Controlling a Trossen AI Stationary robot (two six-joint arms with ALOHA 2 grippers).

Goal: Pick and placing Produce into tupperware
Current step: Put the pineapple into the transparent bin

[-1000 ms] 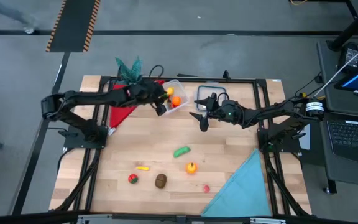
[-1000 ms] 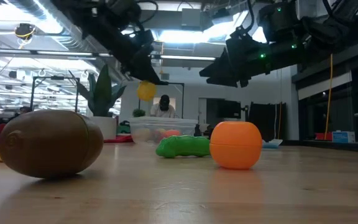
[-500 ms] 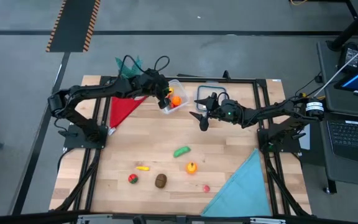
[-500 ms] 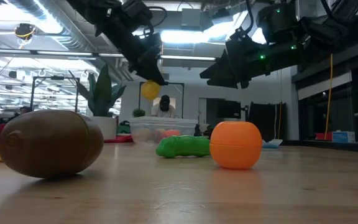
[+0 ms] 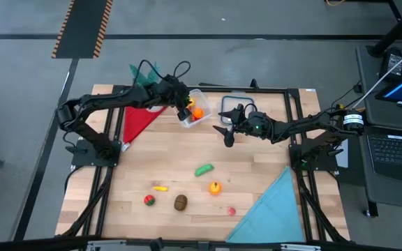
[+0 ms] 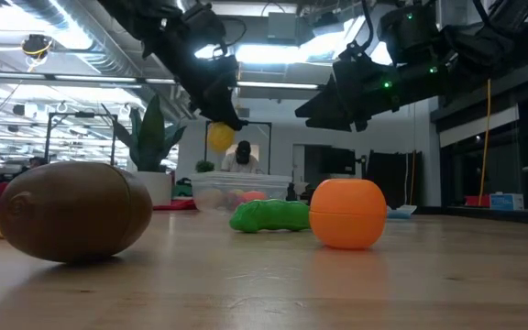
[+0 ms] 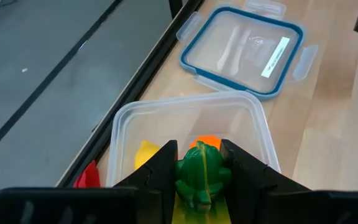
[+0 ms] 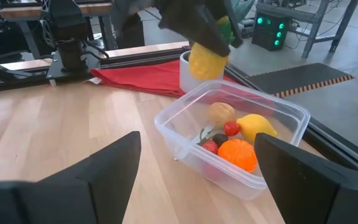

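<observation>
The pale wooden table (image 5: 187, 167) carries a clear squarish plastic container (image 5: 195, 108) at its 12 o'clock edge, already holding several toy fruits. The left claw (image 5: 185, 106) hangs over that container, clamped on a yellow toy vegetable with a green top (image 8: 208, 60). The right claw (image 5: 227, 132) waits at the container's 3 o'clock, fingers spread wide and holding nothing. A green toy pod (image 5: 204, 169) and an orange toy fruit (image 5: 216, 187) lie toward 6 o'clock.

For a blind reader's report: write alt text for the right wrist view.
The left gripper holds a yellow toy vegetable above the clear tupperware, which already contains an orange, a lemon and other small produce. Behind lies a red cloth; the right gripper's open fingers frame the foreground.
</observation>
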